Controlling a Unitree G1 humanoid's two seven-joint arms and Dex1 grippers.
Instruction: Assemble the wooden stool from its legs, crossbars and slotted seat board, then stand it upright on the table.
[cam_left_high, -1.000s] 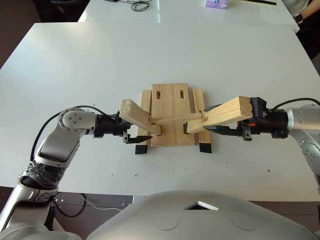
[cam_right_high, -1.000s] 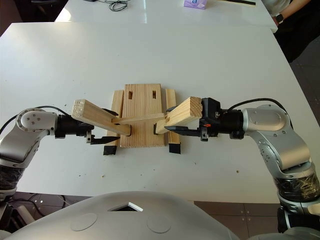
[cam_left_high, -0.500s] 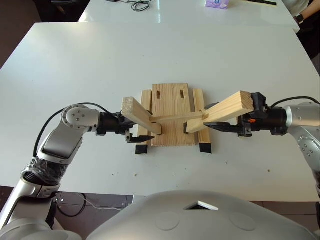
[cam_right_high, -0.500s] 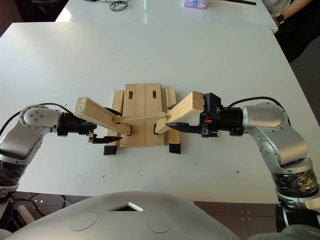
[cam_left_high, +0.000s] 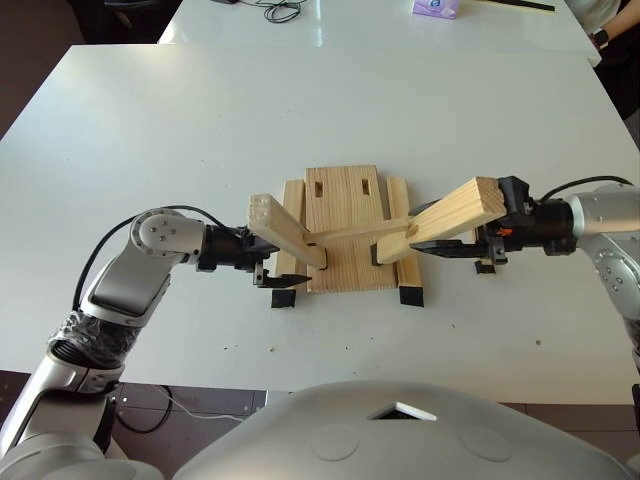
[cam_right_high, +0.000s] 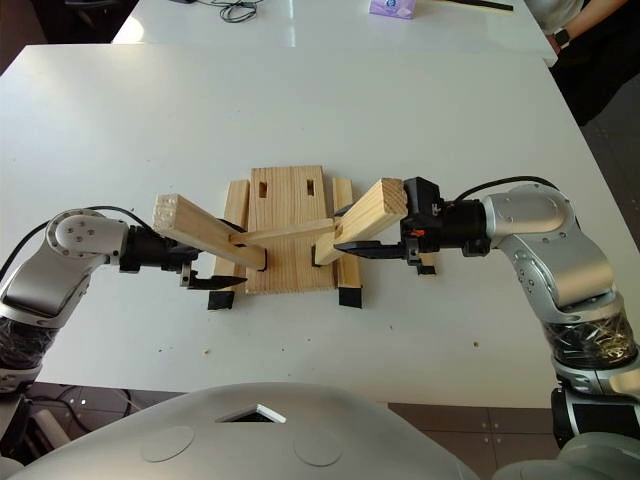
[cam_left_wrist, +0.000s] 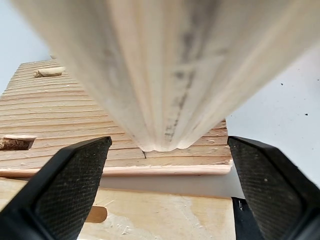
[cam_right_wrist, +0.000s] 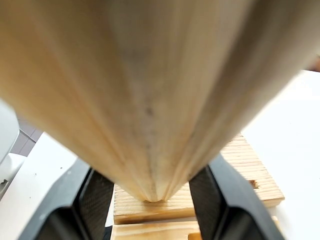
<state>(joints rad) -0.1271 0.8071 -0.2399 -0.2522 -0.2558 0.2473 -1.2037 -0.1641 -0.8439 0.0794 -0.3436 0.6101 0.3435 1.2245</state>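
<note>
The slotted seat board (cam_left_high: 343, 195) lies flat at mid-table, with a leg (cam_left_high: 290, 205) and another leg (cam_left_high: 399, 200) lying along its two sides, black caps at their near ends. Above the board, a thin crossbar (cam_left_high: 355, 232) joins two raised, tilted legs. My left gripper (cam_left_high: 283, 277) is open around the left raised leg (cam_left_high: 280, 232), whose underside is close in the left wrist view (cam_left_wrist: 165, 75). My right gripper (cam_left_high: 432, 247) is shut on the right raised leg (cam_left_high: 450, 215); its fingers (cam_right_wrist: 95, 200) hug that leg (cam_right_wrist: 150, 100).
The white table (cam_left_high: 150, 130) has wide free room on all sides of the board. Behind it stands a second table with a purple box (cam_left_high: 435, 8) and cables (cam_left_high: 275, 10). The near table edge runs just below the arms.
Both grippers have moved slightly inward and away from me with their legs. The two raised legs now stand a little steeper and closer over the board, crossbar still between them.
</note>
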